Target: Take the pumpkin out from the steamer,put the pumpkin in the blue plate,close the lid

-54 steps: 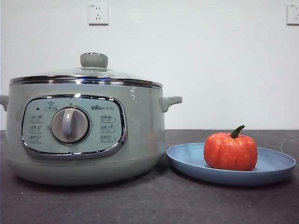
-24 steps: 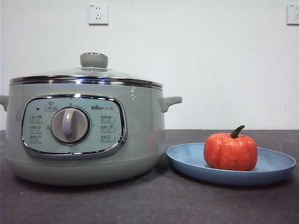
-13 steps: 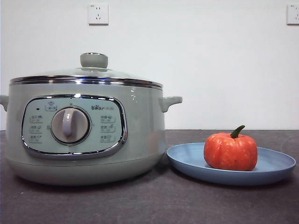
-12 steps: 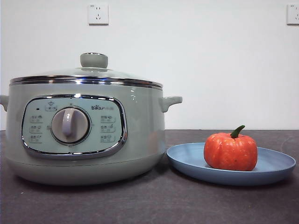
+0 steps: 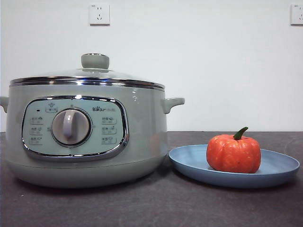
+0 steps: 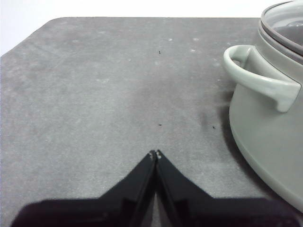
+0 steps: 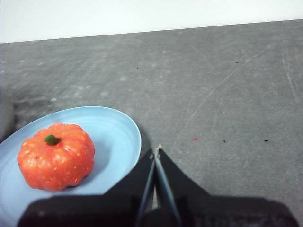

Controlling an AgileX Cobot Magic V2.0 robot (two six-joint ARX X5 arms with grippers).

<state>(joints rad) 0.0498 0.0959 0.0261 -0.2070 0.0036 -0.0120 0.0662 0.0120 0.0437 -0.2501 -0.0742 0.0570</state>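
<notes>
The orange-red pumpkin with its green stem sits upright in the blue plate, right of the steamer. The glass lid rests closed on the steamer, its pale green knob on top. My left gripper is shut and holds nothing, over bare table beside the steamer's side handle. My right gripper is shut and holds nothing, just off the plate's rim, apart from the pumpkin. Neither arm shows in the front view.
A dark grey table carries everything. A white wall with two sockets stands behind. The table's rounded corner lies beyond the left gripper. Bare tabletop stretches past the plate.
</notes>
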